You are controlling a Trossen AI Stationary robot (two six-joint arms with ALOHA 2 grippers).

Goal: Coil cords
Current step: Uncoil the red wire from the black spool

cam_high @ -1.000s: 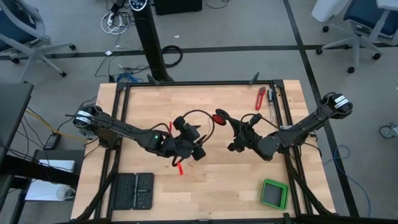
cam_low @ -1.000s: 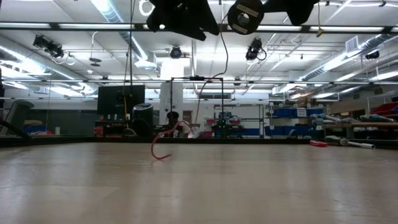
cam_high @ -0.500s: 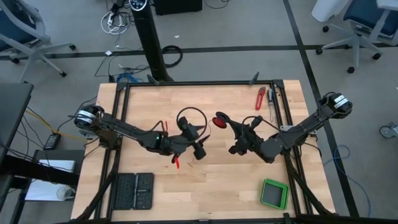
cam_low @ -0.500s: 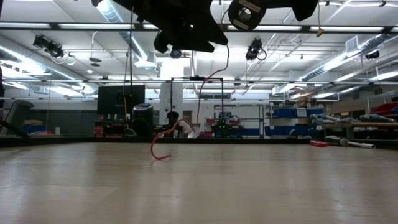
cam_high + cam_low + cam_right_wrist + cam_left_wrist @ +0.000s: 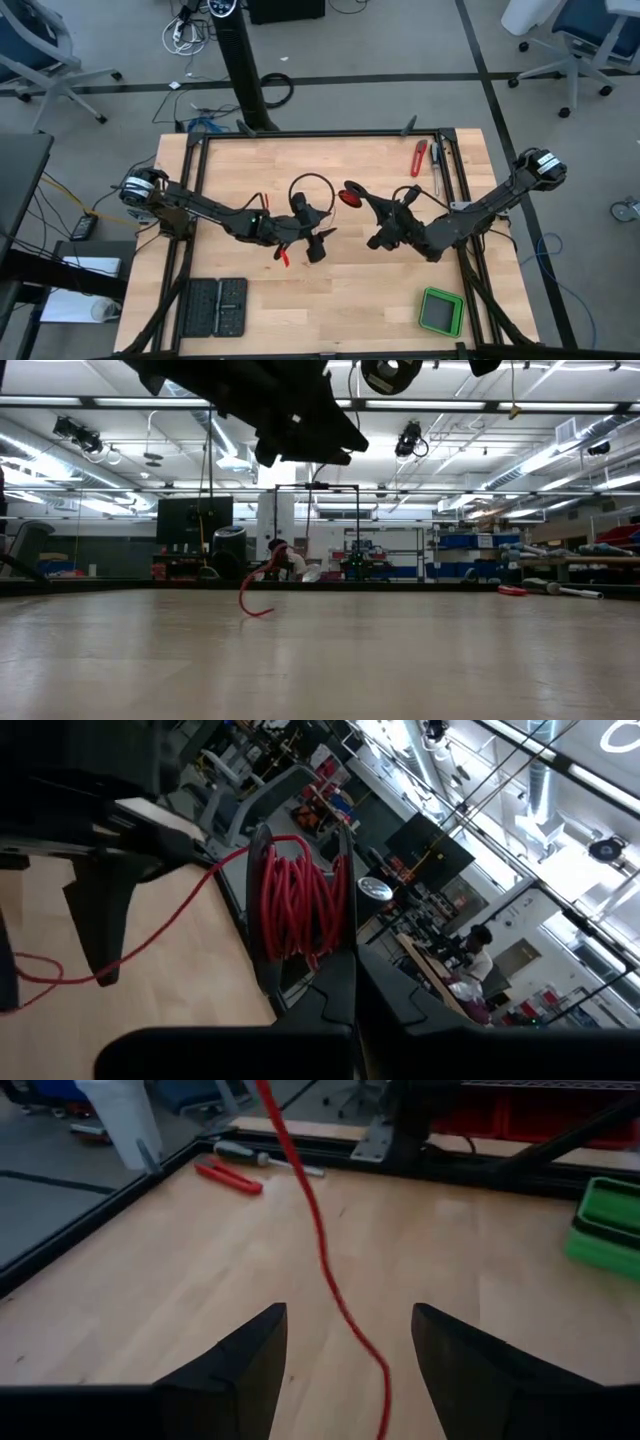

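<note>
My left gripper (image 5: 318, 243) hung over the middle of the table (image 5: 390, 290), fingers (image 5: 240, 1370) spread wide and pointing toward four o'clock, nothing between them but air and the loose run of the red wire (image 5: 325, 1270). In the left wrist view that strand ran right down the gap between my jaws without touching either one. Its free tail (image 5: 283, 258) lay on the wood at about eight o'clock from the gripper, and in the low view it curled up off the surface in a little hook (image 5: 252, 598). Over to the right, at roughly three o'clock from the left gripper and near it, my right gripper (image 5: 352, 193) was clamped tight on the wound part of the wire, a small red bundle (image 5: 297, 910) wound on a black spool in the two closed fingers and held up clear of the table. Far off at one o'clock lay the red-handled tool (image 5: 418, 157), and at five o'clock the green box (image 5: 440, 311), neither in play. So I judged we were mid-coil: most of the wire was on the bundle, one slack length left to take in. The next move, as I read it, called for the left jaws to close on the strand running between them and carry it round the bundle while the right held steady.
</note>
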